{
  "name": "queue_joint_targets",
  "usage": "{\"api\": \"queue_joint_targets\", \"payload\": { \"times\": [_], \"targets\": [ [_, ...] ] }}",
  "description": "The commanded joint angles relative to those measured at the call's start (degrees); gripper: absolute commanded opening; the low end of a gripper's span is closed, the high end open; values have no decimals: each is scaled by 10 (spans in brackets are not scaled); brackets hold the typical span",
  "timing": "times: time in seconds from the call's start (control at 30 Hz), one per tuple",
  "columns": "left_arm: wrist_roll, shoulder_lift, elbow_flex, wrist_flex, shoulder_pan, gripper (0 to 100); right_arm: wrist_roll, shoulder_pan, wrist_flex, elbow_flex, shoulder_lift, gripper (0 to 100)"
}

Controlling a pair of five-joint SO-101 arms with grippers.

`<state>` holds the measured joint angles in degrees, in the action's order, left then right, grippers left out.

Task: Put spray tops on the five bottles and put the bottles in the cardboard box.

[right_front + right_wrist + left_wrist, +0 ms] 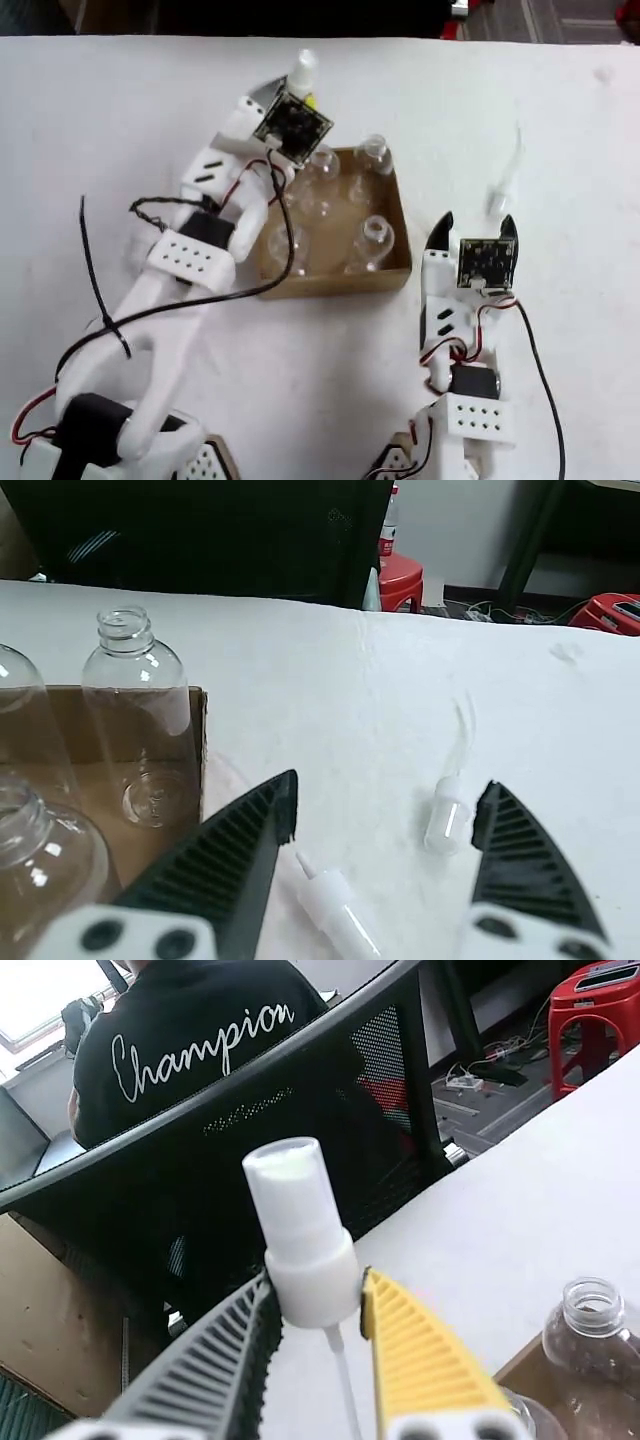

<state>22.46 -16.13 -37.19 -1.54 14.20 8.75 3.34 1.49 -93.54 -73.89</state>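
Observation:
My left gripper (317, 1285) is shut on a white spray top (303, 1243), its dip tube hanging down between the grey and yellow fingers. In the high view that spray top (303, 73) is held up over the back left corner of the cardboard box (398, 268). Several clear uncapped bottles (372, 240) stand in the box, and one open bottle neck (590, 1310) is just beside the left gripper. My right gripper (390, 790) stands open over the table to the right of the box. Ahead of it lie a spray top (447, 818) and a second white spray top (335, 912).
The white table (120, 130) spreads wide to the left and far right of the box. A black cable (95, 290) trails beside the left arm. Past the table's far edge stand a black mesh chair (330, 1090) with a person in it and a red stool (590, 1010).

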Motion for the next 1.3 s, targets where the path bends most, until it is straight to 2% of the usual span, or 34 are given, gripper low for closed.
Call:
{"api": "queue_joint_targets", "payload": {
  "times": [0.0, 0.1, 0.23, 0.33, 1.27],
  "targets": [
    [-2, -3, -17, -51, -6, 24, -2, -3, -16, 4, 0, 261],
    [-12, -3, -34, -66, -7, 26, -2, -3, -16, 4, 0, 261],
    [-98, -3, -43, -69, -12, 28, -2, -3, -16, 4, 0, 261],
    [-127, -3, -44, -69, -16, 28, -2, -3, -16, 4, 0, 261],
    [-130, -3, -108, -72, -25, 37, -2, -4, -16, 4, 0, 261]
  ]
}}
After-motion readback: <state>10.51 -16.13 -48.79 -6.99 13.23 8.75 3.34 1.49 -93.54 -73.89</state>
